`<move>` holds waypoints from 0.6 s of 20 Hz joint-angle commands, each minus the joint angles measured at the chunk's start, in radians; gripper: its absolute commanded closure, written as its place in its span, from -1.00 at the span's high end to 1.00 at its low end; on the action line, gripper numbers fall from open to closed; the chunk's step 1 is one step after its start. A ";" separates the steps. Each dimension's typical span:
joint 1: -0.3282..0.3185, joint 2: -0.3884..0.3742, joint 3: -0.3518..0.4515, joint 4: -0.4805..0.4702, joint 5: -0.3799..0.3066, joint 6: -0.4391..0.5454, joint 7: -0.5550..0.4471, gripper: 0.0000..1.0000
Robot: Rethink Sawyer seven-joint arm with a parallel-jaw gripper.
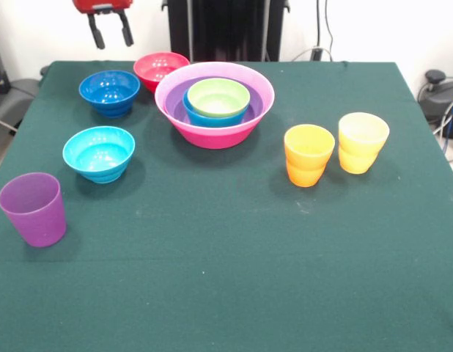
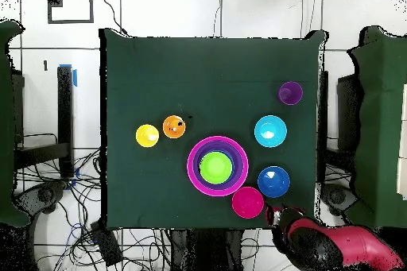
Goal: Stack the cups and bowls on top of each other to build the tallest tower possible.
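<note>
Green-clothed bench [image 1: 226, 279]: gripper [image 1: 112, 33], jaws parted and empty, hangs at eleven o'clock above dark blue bowl [image 1: 109, 92], the nearest unstacked piece.

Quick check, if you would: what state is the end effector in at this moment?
End effector: open, holding nothing, raised above the table's far edge behind the dark blue bowl.

We see bowls [image 1: 214, 103] crowding the table's [image 1: 234, 279] far side, cups [image 1: 308, 154] mid-table, and open cloth nearest the camera.
</note>
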 commanded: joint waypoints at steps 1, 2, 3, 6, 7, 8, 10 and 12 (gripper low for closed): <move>0.049 0.096 -0.057 -0.115 -0.081 0.094 -0.206 1.00; 0.045 0.098 -0.054 -0.120 -0.076 0.099 -0.218 1.00; 0.042 0.099 -0.050 -0.125 -0.071 0.104 -0.229 1.00; 0.037 0.104 -0.044 -0.139 -0.061 0.114 -0.254 1.00; 0.035 0.108 -0.043 -0.145 -0.060 0.117 -0.260 1.00; 0.034 0.114 -0.042 -0.151 -0.059 0.121 -0.268 1.00; 0.030 0.122 -0.039 -0.162 -0.054 0.130 -0.281 1.00; 0.025 0.125 -0.035 -0.169 -0.047 0.140 -0.293 1.00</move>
